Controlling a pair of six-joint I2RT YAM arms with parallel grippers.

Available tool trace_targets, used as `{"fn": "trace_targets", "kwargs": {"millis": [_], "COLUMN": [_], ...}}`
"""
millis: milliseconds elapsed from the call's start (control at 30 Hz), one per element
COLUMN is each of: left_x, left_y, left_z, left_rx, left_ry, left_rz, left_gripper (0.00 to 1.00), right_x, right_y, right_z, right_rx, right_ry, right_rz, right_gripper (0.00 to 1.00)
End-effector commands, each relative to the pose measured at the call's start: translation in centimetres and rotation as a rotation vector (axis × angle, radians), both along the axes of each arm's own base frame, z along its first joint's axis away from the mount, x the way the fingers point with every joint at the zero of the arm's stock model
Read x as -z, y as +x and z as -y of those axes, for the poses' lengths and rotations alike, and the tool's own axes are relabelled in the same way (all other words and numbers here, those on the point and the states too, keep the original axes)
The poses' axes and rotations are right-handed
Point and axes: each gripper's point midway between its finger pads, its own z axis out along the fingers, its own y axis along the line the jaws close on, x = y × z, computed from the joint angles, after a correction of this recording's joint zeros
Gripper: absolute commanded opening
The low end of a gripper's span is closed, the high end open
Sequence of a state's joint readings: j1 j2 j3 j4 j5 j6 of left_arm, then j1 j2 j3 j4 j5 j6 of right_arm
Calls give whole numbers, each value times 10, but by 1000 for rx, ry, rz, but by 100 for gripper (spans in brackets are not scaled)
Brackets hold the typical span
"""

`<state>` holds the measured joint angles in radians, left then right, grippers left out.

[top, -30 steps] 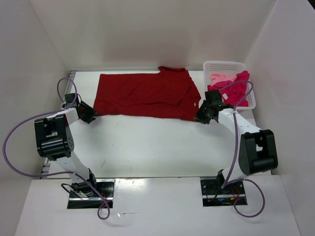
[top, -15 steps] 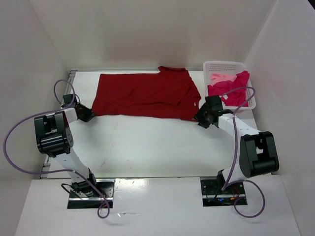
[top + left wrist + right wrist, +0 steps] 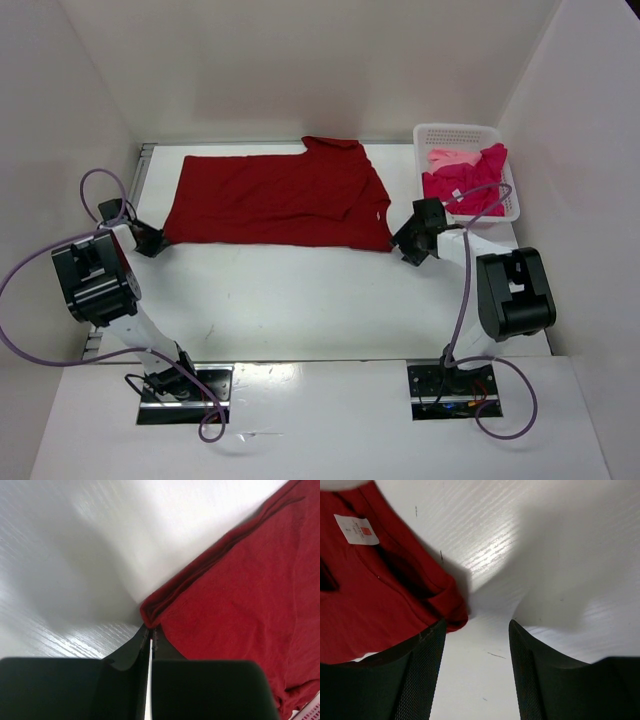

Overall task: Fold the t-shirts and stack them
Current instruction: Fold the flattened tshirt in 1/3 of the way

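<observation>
A dark red t-shirt (image 3: pixel 275 200) lies spread flat across the back of the table. My left gripper (image 3: pixel 157 240) is shut on its near left corner; in the left wrist view the folded hem (image 3: pixel 150 612) sits right at the closed tips of the left gripper (image 3: pixel 149 628). My right gripper (image 3: pixel 401 243) is open and low beside the shirt's near right corner. In the right wrist view the right gripper (image 3: pixel 477 630) holds nothing, and the shirt's corner (image 3: pixel 452 612) touches the left finger. A white tag (image 3: pixel 356 529) shows on the shirt.
A white perforated basket (image 3: pixel 465 131) stands at the back right, holding a magenta-pink shirt (image 3: pixel 470 185) and a pale pink shirt (image 3: pixel 450 158). White walls close in the table at the back and both sides. Purple cables loop off both arms.
The left gripper has moved left and dragged the red shirt leftward with it. The right gripper has moved down toward the table; the shirt's right corner now lies just beyond it.
</observation>
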<state>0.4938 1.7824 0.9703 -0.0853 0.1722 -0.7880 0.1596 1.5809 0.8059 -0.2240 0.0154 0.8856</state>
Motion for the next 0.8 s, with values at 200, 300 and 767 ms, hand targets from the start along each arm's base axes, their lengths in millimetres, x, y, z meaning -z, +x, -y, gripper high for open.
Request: {"fn": "trace_targets", "kwargs": {"millis": [200,300,767], "left_x": [-8,-8,-8], "left_y": [-5,-5,-17], "left_z": [4,4,4], "left_rx": [37,37,42], "left_ry": [13,13,35], "left_rz": [15,15,-22], "left_gripper": [2,2,2], "right_x": [-16,-8,-23], "right_y": [25,29,10], "right_z": [-31,-34,-8], "right_rx": [-67,-72,46], "right_ry": [71,71,-8], "right_rz": [127,85,81], "right_gripper": [59,57,0]}}
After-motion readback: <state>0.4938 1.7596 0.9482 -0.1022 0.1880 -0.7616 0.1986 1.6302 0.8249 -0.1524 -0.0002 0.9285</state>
